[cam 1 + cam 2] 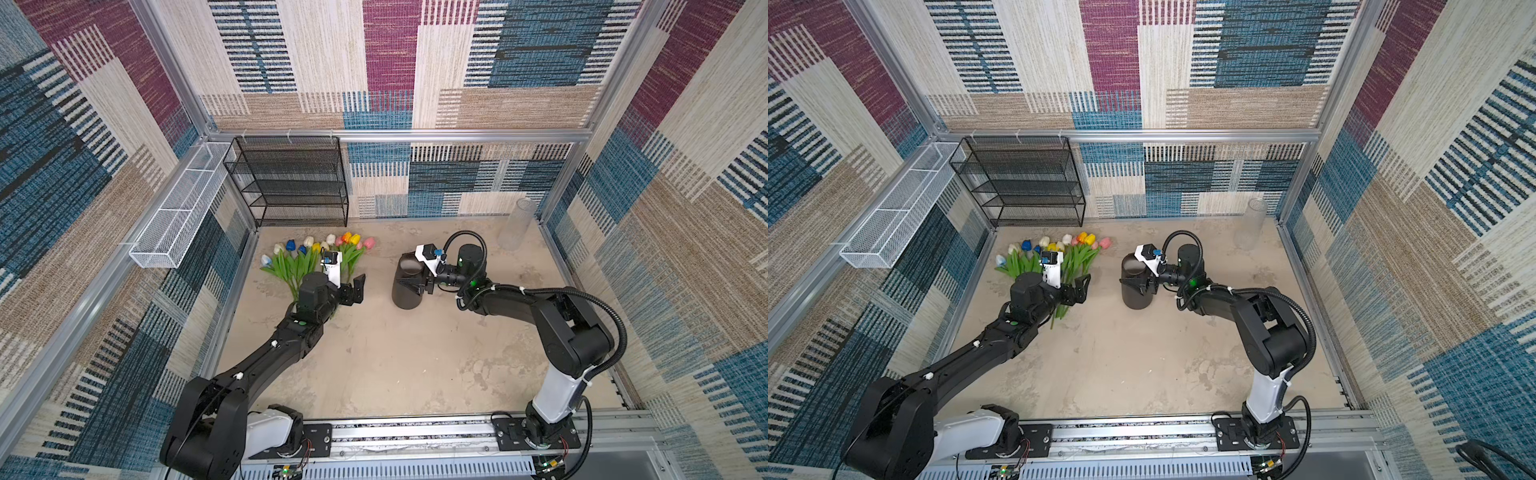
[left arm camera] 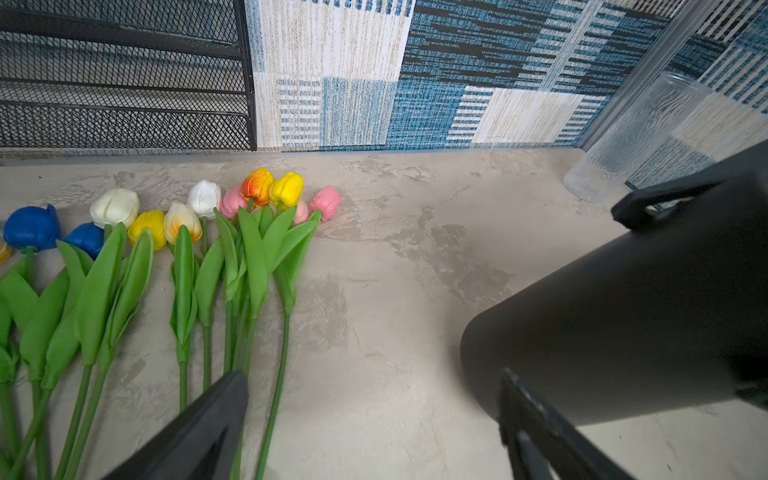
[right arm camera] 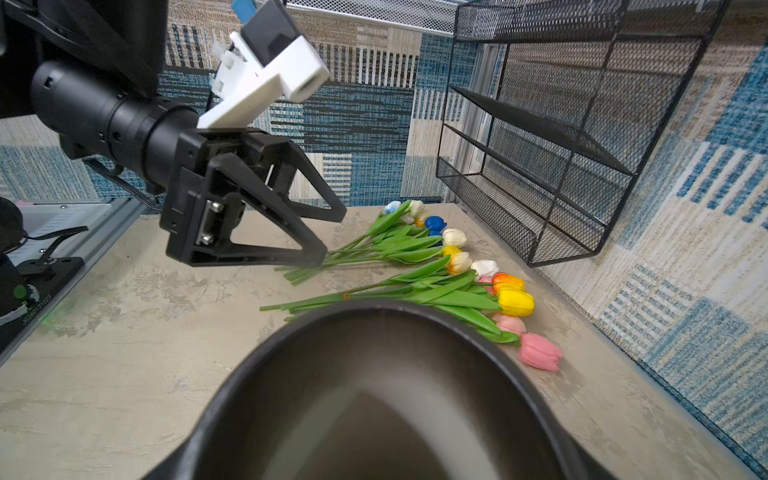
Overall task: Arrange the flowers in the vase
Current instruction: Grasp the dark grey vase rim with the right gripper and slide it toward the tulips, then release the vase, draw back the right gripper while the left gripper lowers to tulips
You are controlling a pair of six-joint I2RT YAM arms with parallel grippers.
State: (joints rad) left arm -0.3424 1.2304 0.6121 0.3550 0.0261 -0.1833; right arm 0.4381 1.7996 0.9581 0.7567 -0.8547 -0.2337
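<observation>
The flowers (image 1: 316, 253) (image 1: 1054, 253) (image 2: 187, 257) (image 3: 436, 286) are tulips with white, yellow, blue, pink and orange heads. They lie flat on the table at the back left, stems pointing toward the front. My left gripper (image 1: 356, 291) (image 1: 1081, 290) (image 2: 374, 415) (image 3: 330, 237) hovers open over the right-hand stem ends, with stems and bare table in view between its fingers. The vase (image 1: 405, 299) (image 1: 1133, 299) (image 2: 623, 324) (image 3: 257, 357) is a black cylinder standing upright mid-table, empty inside. My right gripper (image 1: 409, 282) (image 1: 1136, 282) is shut on its upper wall from the right.
A black mesh shelf (image 1: 291, 183) (image 3: 561, 145) stands against the back wall behind the flowers. A white mesh basket (image 1: 178, 208) hangs on the left wall. A clear glass cylinder (image 1: 517, 224) (image 2: 631, 137) stands in the back right corner. Patterned walls close in three sides.
</observation>
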